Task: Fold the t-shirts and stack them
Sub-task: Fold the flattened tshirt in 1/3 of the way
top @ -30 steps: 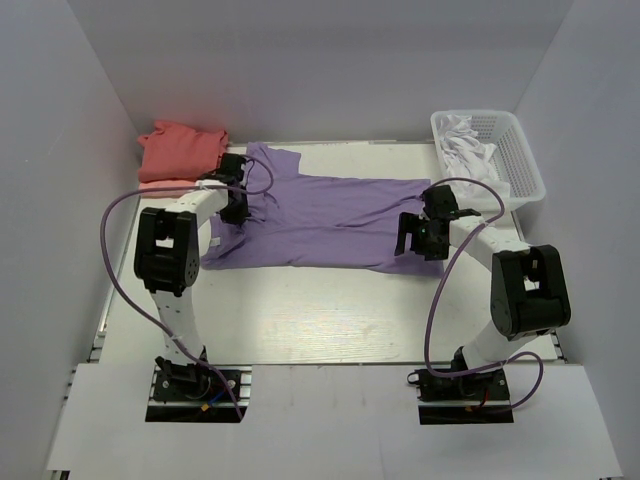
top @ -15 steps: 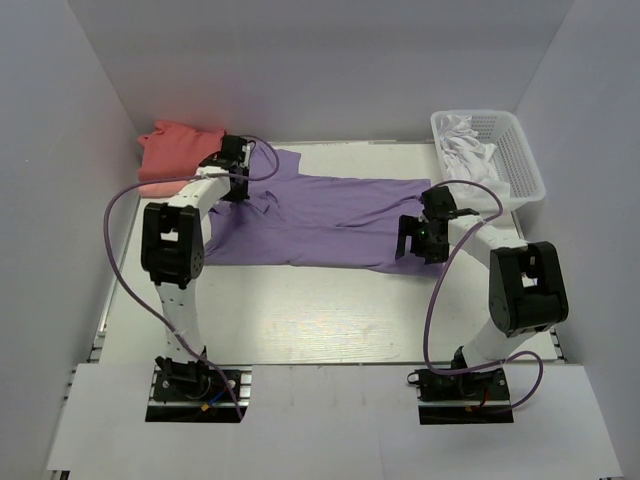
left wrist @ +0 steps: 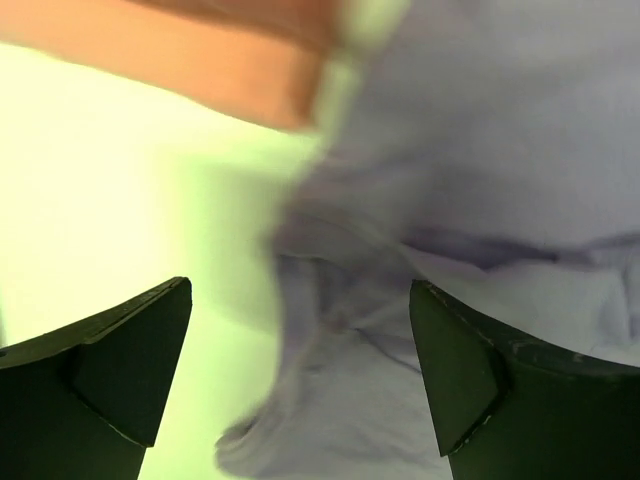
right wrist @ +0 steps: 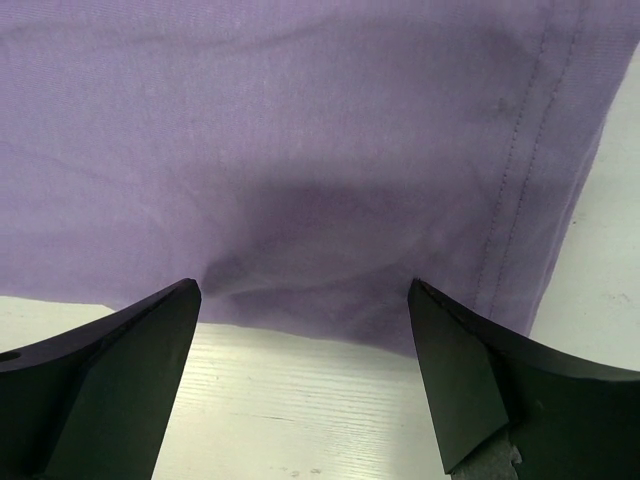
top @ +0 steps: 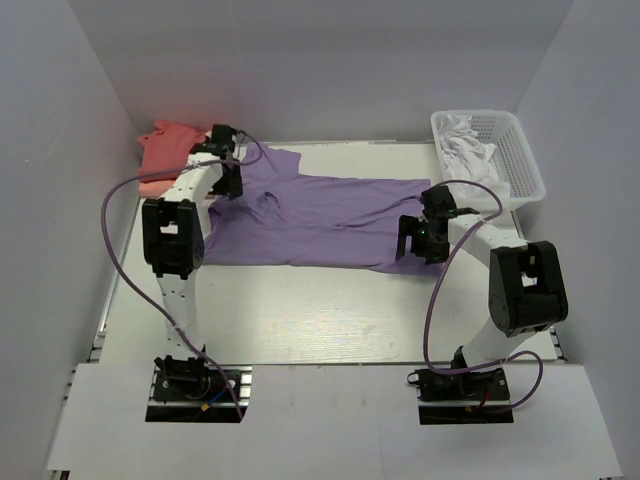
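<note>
A lavender t-shirt (top: 330,215) is spread flat across the far half of the table (top: 300,310), its neckline turned towards the left side and its hem towards the right. At the far left corner a folded coral t-shirt (top: 172,148) is seen, laid on top of a pale pink t-shirt (top: 148,187), of which only a strip of edge is shown. The left arm (top: 180,205) is stretched out to the seam between this pile and the lavender t-shirt. In its wrist view, which is blurred, the left fingers (left wrist: 110,370) are held wide apart and released, with nothing gripped; rumpled lavender cloth is seen below and between them, and the coral cloth is seen beyond. The right arm (top: 480,235) is held over the near right corner of the lavender t-shirt. The right fingers (right wrist: 110,380) are likewise spread and released, and the stitched hem and the bare table are framed between them. A white basket (top: 525,165) is placed at the far right corner, and white cloths (top: 465,145) are heaped in it.
</note>
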You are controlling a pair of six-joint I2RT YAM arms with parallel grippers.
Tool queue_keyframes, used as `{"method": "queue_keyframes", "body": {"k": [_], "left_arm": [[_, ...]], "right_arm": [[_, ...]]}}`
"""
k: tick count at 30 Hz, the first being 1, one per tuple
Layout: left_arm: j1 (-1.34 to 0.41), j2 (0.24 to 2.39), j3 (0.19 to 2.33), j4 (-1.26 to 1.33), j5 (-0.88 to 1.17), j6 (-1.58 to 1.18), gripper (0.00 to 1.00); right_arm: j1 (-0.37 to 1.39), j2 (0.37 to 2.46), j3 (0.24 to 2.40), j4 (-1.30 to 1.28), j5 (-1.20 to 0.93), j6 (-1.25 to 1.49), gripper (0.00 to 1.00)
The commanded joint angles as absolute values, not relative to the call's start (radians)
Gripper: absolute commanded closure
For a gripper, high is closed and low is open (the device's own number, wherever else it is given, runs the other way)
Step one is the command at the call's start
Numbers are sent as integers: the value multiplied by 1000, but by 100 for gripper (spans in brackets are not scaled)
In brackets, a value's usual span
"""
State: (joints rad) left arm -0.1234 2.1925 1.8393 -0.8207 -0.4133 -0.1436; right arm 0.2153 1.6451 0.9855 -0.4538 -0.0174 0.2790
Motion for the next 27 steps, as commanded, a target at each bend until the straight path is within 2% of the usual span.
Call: {"method": "queue_keyframes", "body": {"k": [1, 4, 6, 12, 15, 21, 27], "left_arm": [[-91, 2167, 2044, -998, -555, -310, 0], [-81, 2178, 2118, -1126, -562, -411, 0], [-81, 2104, 2071, -1114, -475, -428, 0], [-98, 1815, 1610, -786, -128, -417, 0], [-98, 1737, 1410, -671, -69, -466, 0], [-107, 1736, 1194, -562, -63, -499, 0], [-107, 1767, 1093, -618, -120, -587, 0]], "right_arm": [[212, 1591, 1025, -460, -8, 268, 10], [212, 1562, 1026, -460, -8, 270, 10], [212, 1537, 1025, -450, -17, 268, 10], [215, 1532, 1032, -420, -90, 278, 10], [213, 1545, 1003, -385, -110, 296, 10], [209, 1594, 934, -327, -118, 331, 10], [204, 1621, 847, -301, -112, 357, 10]]}}
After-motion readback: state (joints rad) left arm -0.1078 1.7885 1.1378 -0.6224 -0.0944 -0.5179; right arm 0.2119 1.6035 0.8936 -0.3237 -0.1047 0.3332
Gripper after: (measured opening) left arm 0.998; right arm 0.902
